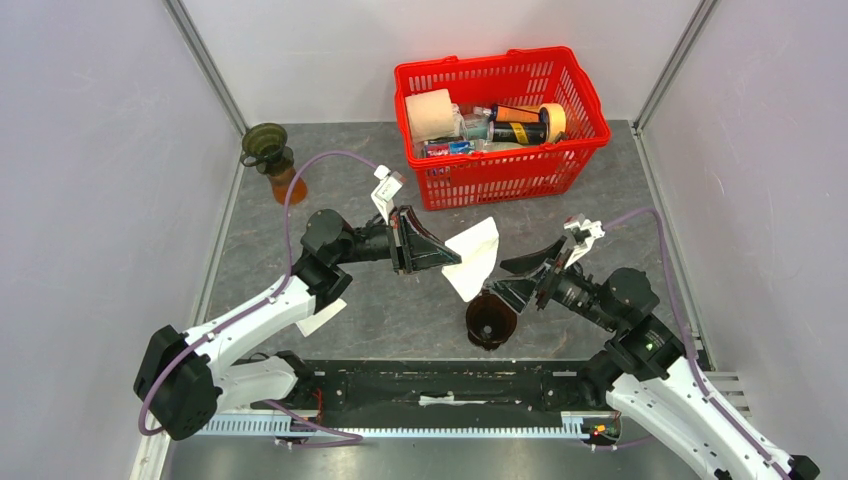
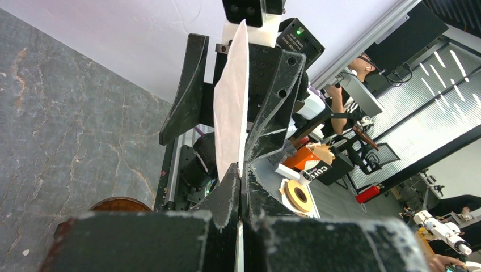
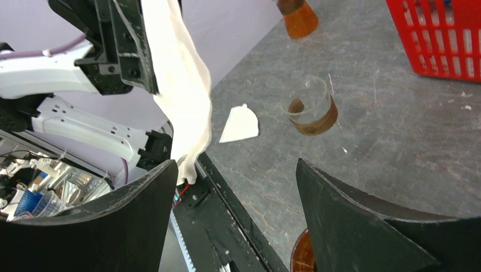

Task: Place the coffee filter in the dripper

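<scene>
Left fingers (image 1: 452, 262): clamped on one corner of the coffee filter.
Coffee filter (image 1: 478, 252): held off the table (image 1: 400, 320), fanning out toward the right arm.
Dripper (image 1: 490, 320): standing on the table, just nearward of the filter.
Right fingers (image 1: 510, 284): spread wide, empty, nearest the dripper.

Clutter at the back of the grey desk (image 1: 400, 320)

A red basket (image 1: 500, 190) at the rear holds a pale paper roll (image 1: 431, 113), bottles and a yellow tape roll (image 1: 553, 120); well apart, at back left, stands an amber flask (image 1: 288, 186) topped by a dark green funnel (image 1: 264, 143).
</scene>
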Motion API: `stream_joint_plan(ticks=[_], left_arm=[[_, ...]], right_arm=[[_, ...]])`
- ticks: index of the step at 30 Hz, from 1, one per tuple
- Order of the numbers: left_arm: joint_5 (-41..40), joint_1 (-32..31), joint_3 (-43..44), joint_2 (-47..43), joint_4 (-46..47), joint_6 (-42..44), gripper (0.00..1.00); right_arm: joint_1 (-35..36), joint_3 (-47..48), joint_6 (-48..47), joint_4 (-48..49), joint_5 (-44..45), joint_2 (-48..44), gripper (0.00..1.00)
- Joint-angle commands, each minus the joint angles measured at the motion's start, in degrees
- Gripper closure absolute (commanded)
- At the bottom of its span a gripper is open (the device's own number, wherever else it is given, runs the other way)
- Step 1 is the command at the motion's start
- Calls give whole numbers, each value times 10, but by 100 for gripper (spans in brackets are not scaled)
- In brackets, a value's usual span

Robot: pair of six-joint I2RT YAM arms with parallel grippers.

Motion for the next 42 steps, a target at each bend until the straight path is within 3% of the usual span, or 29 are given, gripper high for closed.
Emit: stream_joint_plan(ticks=[1,11,42], left_arm=[[-5,2,0,-17,20,14,98],[-5,2,-3,-20,51,-16,98],[13,2,-8,1,120,-72,98]], right_arm=[[0,-1,19,67,16,1,16],[1,-18,29,64,43,5,15],[1,-70,69,207,45,12,12]])
